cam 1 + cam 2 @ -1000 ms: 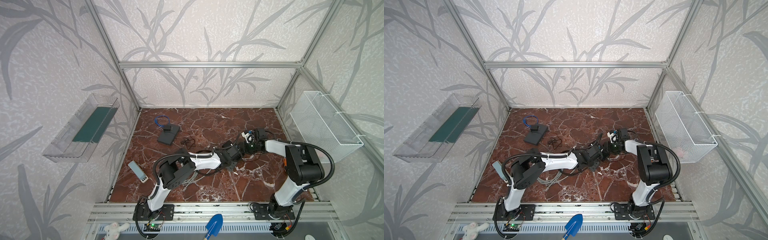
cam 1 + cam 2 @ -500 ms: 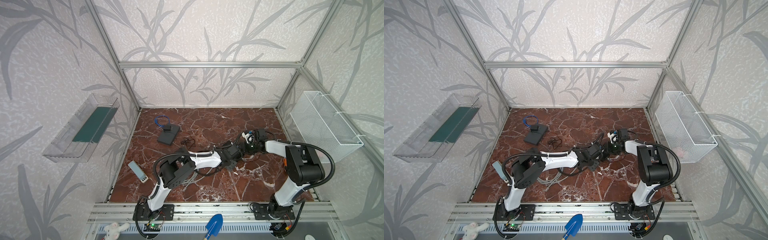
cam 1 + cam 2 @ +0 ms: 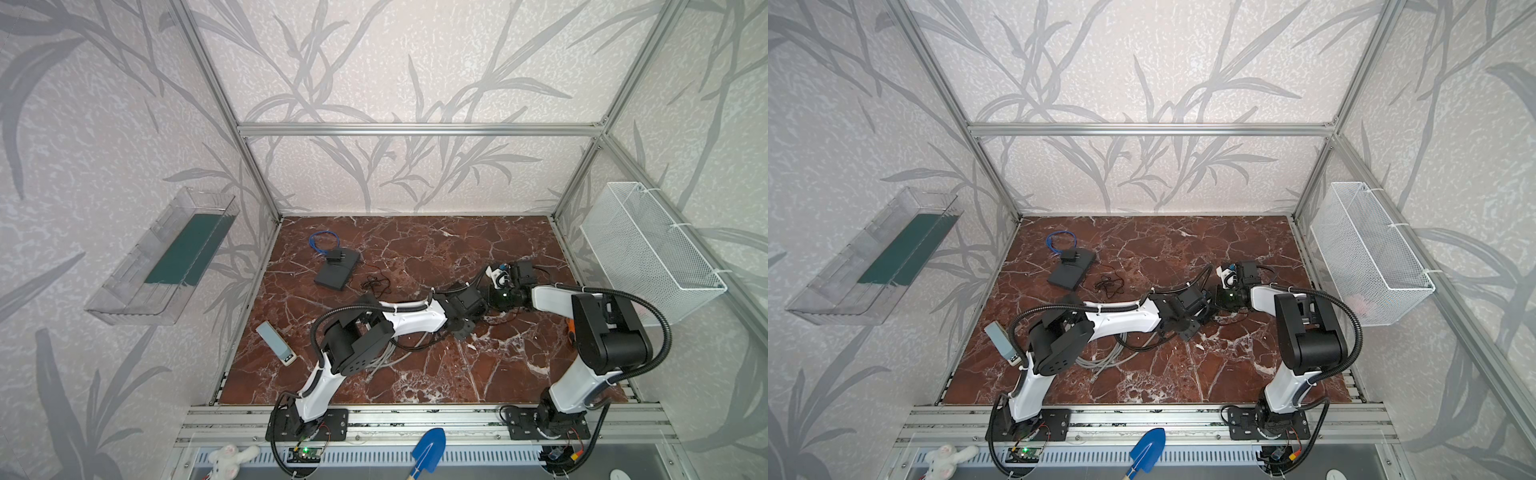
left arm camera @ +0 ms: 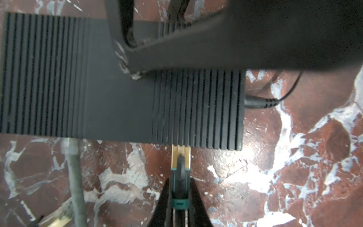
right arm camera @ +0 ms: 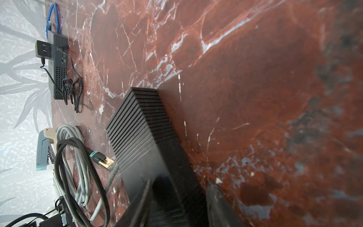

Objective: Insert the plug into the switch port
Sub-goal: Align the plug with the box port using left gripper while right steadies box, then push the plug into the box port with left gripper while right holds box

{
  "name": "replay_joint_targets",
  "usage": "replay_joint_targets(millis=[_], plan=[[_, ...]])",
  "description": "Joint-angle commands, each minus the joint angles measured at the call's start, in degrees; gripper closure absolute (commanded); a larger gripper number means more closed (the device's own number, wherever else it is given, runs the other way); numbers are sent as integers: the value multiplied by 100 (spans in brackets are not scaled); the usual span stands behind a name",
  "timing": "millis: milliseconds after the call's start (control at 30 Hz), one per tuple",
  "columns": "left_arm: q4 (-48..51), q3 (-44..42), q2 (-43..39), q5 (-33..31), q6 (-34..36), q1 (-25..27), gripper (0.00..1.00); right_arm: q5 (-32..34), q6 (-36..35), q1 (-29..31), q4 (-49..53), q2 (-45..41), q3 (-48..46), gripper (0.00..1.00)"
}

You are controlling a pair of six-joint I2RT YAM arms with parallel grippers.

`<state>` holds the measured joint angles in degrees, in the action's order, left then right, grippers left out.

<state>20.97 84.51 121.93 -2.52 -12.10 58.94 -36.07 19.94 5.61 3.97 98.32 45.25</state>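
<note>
**Handling.** The small gold-shelled plug with teal rubber boot and black latch tab (image 4: 180,159) is judged light, rigid at the shell and brittle at the latch. It is best taken on the boot, behind the metal, so that the nose is left free. The black ribbed plastic switch box (image 4: 117,94) is judged light and stiff. It is likely to slide on the polished red-brown marble tabletop (image 4: 294,157) unless braced by its long sides.

**Grip.** The plug is pinched at the boot by the left gripper (image 4: 179,189), fingers pressed together on it. The switch (image 5: 145,137) is straddled by the right gripper (image 5: 179,183), fingers still part open about its two long sides.

**Position.** The switch is laid flat, right of centre, where both arms meet. The plug's nose is set square against one long edge. Depth of entry cannot be told, as the sockets are hidden under that edge.

**Look.** The switch is matt, with a fine-ribbed top at each end and a smooth band between. A thin black power lead (image 4: 261,103) is seated in one short end. A grey cable (image 4: 74,176) is seen running to the same long edge.
</note>
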Motion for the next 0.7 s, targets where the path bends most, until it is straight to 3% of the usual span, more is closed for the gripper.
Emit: replay_joint_targets(millis=[0,100,267,533,667], plan=[[-381,-331,431,-74,-342,-16,96,-758,189,204,639,-160,-274,56],[-717,-311,414,-39,-482,-65,96,-851,169,260,647,-278,-421,57],[-726,190,677,-81,-135,-61,96,-1179,167,420,576,-370,-698,58],[-1495,142,736,-1,230,-81,97,-2039,20,601,390,-85,-797,60],[-1977,144,764,-72,336,-119,97,-2165,-86,681,580,-85,-738,62]])
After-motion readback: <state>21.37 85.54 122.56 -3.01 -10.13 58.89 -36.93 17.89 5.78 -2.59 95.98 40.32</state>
